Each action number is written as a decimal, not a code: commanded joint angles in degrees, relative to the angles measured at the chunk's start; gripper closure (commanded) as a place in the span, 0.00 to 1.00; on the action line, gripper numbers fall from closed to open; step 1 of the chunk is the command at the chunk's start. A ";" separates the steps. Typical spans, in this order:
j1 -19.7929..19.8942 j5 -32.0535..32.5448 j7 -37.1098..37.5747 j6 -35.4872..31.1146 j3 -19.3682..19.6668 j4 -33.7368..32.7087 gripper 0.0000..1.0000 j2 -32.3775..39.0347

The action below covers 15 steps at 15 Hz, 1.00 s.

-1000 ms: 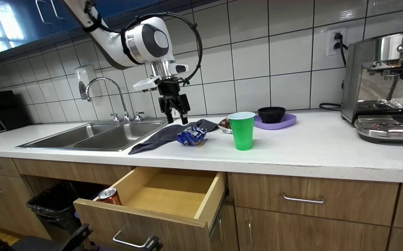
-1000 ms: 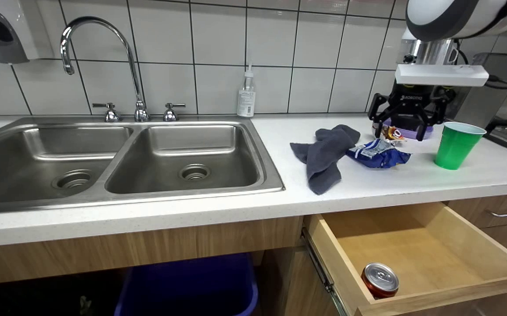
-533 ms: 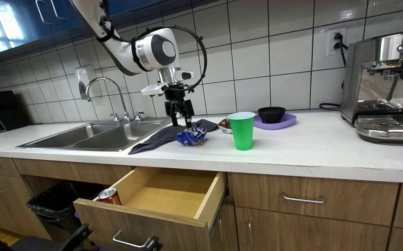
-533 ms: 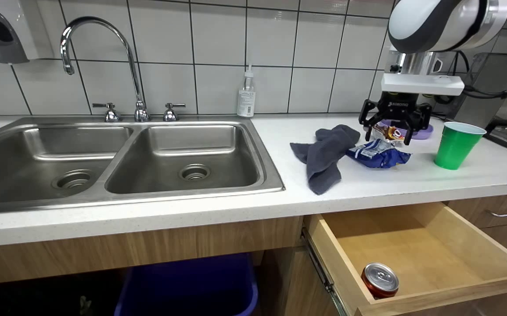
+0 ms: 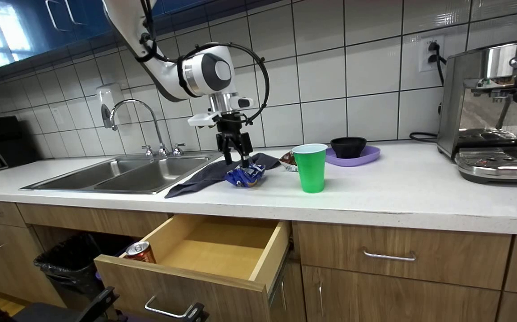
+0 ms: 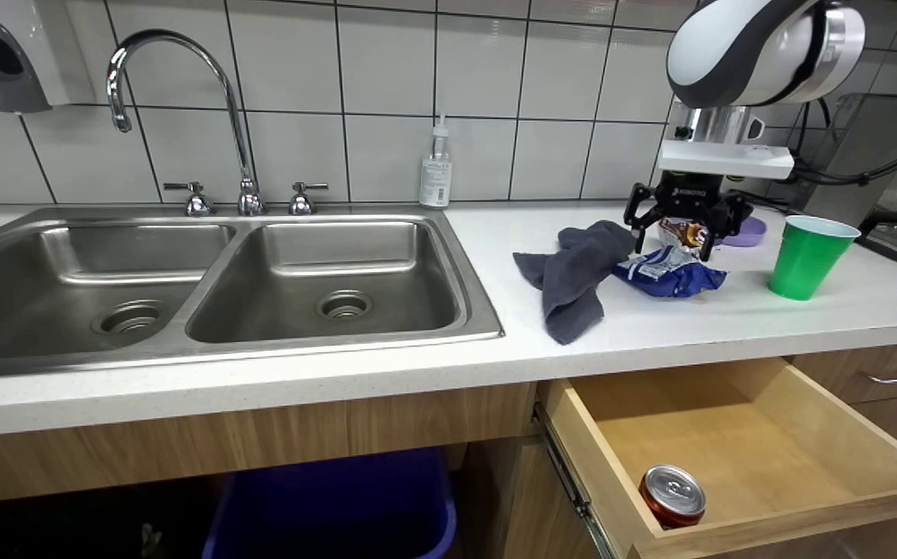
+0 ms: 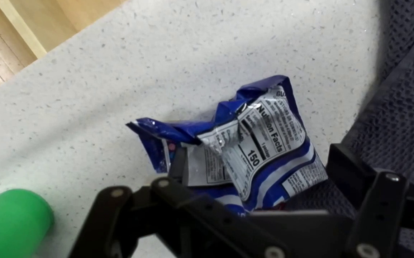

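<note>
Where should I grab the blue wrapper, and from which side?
Probably come straight down and pinch the blue wrapper across its crumpled middle: its folds rise off the counter there, the open tool hangs over it, and the grey towel crowds one side.

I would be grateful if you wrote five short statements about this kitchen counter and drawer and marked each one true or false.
1. The jaws stand open over the blue wrapper. True.
2. The red can lies on its side in the sink. False: the red can stands upright in the open drawer.
3. The green cup stands upright on the counter. True.
4. The gray cloth hangs from the faucet. False: the gray cloth lies on the counter beside the sink.
5. The black bowl rests on the purple dish. True.
</note>
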State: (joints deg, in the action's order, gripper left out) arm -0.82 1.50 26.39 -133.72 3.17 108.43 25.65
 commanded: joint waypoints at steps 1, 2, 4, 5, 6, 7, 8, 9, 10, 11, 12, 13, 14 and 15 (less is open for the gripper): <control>-0.47 -1.24 -1.89 2.75 0.47 -3.20 0.00 1.50; -0.52 -1.19 -2.04 2.88 0.43 -3.33 0.06 1.59; -0.56 -1.33 -2.32 2.90 0.34 -3.43 0.30 1.59; -0.59 -1.35 -2.45 2.83 0.32 -3.39 0.32 1.57; -0.61 -1.36 -2.57 2.85 0.33 -3.41 0.39 1.54; -0.60 -1.37 -2.69 2.83 0.34 -3.41 0.49 1.52; -0.57 -1.38 -2.81 2.85 0.36 -3.39 0.56 1.48; -0.52 -1.40 -2.93 2.79 0.36 -3.31 0.65 1.39; -0.49 -1.41 -2.98 2.77 0.39 -3.27 0.71 1.35; -0.41 -1.52 -3.15 2.74 0.34 -3.11 0.80 1.16; -0.46 -1.38 -3.18 2.61 0.38 -2.95 0.87 1.05; -0.47 -1.34 -3.21 2.58 0.39 -2.88 0.95 1.03; -0.46 -1.34 -3.28 2.56 0.40 -2.82 0.99 0.99; -0.43 -1.41 -3.35 2.59 0.39 -2.79 1.00 0.94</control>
State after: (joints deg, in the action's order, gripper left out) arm -1.20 1.43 25.22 -133.30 3.20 107.09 26.50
